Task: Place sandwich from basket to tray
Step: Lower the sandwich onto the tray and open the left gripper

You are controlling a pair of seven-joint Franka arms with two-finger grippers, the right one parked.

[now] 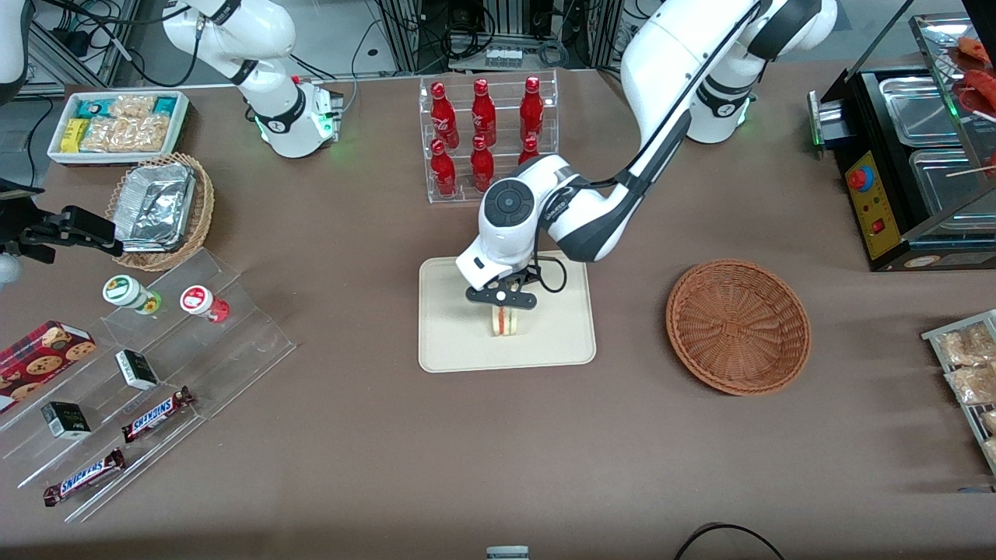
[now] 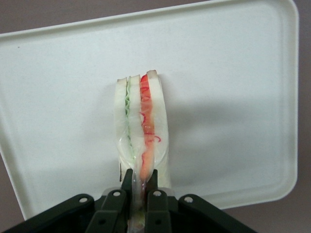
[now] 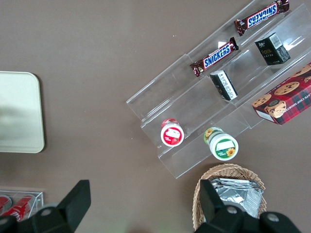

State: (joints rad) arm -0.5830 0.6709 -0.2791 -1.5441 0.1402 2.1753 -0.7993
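Snickers bars (image 1: 83, 477) down in the lower left of the front frame, nearest the lens, nothing to do with the job. Middle of the frame: gripper (image 1: 503, 298) hanging over the tray (image 1: 459, 342), clamped tight on the sandwich (image 1: 505, 320). Wrist cam confirms it, both fingers (image 2: 154, 183) pinching the top of the sandwich (image 2: 143, 136), bread slightly squeezed, wedge standing on edge over the tray (image 2: 233, 73). Can't tell if the bottom edge is actually touching the tray surface or just above it. Basket (image 1: 738, 326) sitting empty at right centre of the front frame, well apart from the tray.

So, placing step, nearly done by the look of it. Next up probably: ease down until it rests, spread the fingers, lift straight up. Might tip over once let go, being so narrow on edge.
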